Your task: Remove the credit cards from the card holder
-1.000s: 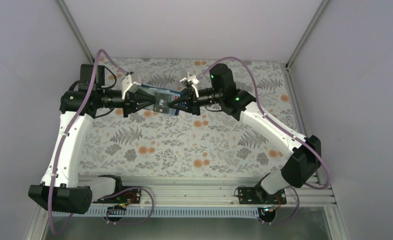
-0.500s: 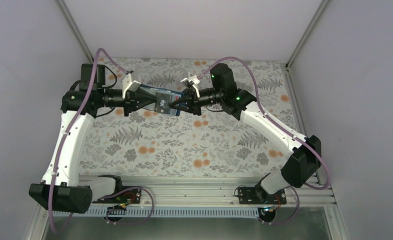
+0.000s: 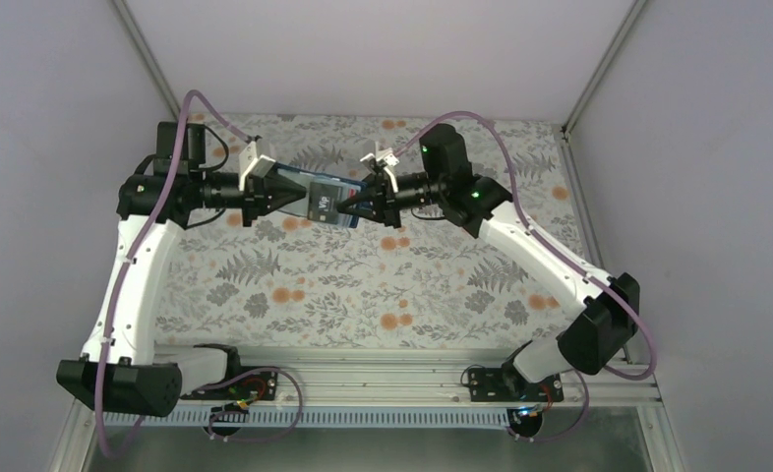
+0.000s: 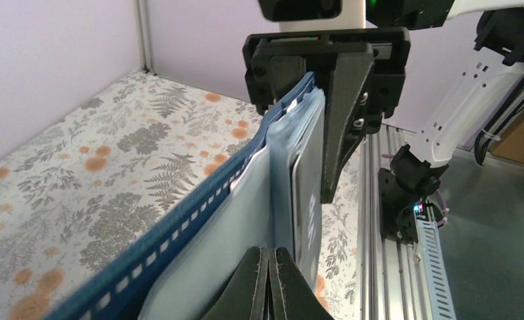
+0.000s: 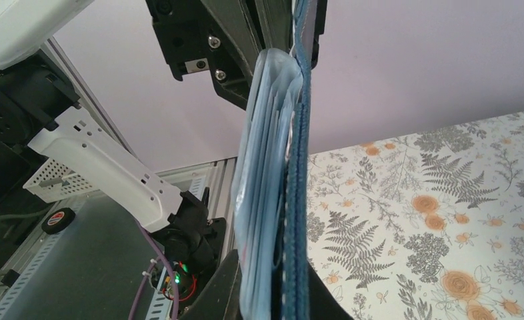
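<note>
Right end effector clamped the card holder above the bench near twelve o'clock at its three o'clock edge, left end effector shut in front of its face.

A fixed camera sits high above and behind the arm bases. It looks down toward 12 o'clock, far enough away to take in the whole floral-patterned bench.

The left wrist camera rides just behind the left end effector, whose dark tips show at 6 o'clock in its frame. It faces the other arm at very close range.

The right wrist camera, just behind the right end effector, looks the opposite way, equally close.

All three views share the navy blue booklet-like card holder. The high camera sees its face, and both wrist cameras see it edge-on.
</note>
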